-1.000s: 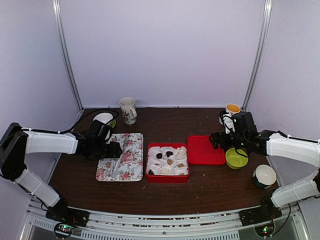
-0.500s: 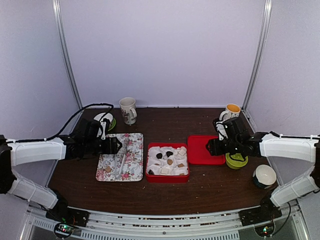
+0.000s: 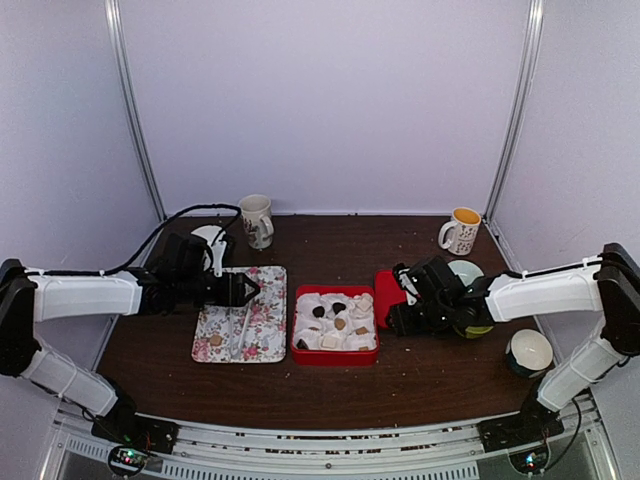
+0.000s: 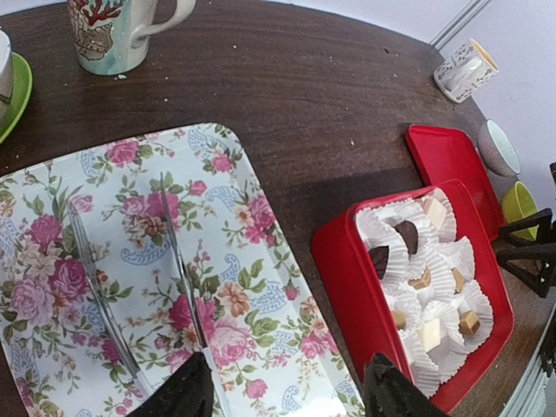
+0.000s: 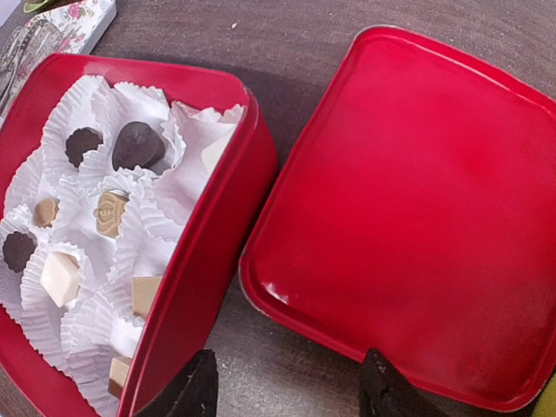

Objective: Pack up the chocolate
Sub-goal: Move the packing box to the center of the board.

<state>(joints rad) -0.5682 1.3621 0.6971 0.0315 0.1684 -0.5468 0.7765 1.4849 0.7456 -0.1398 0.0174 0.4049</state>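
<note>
**Open red box of chocolate between two released grippers**

The left gripper (image 4: 288, 395) has its fingers spread and holds nothing. It hangs over the right edge of a flat, rectangular floral tray (image 4: 52, 217). Thin metal tongs (image 4: 178, 261) lie on the tray just ahead of the fingertips. One tan piece (image 3: 215, 340) sits on the tray, nearer the table's front edge than this gripper.

To the gripper's right is the glossy red box (image 5: 217, 226), round-cornered and lined with white fluted paper cups (image 5: 187, 130). These cups hold the chocolate (image 5: 110, 213): tiny dark domes, tan embossed pieces and pale cubes.

A smooth red lid (image 5: 417, 191) lies flat just beside the box.

The right gripper (image 5: 287, 393) is spread and empty, one fingertip over the box wall and the other over the lid.
</note>
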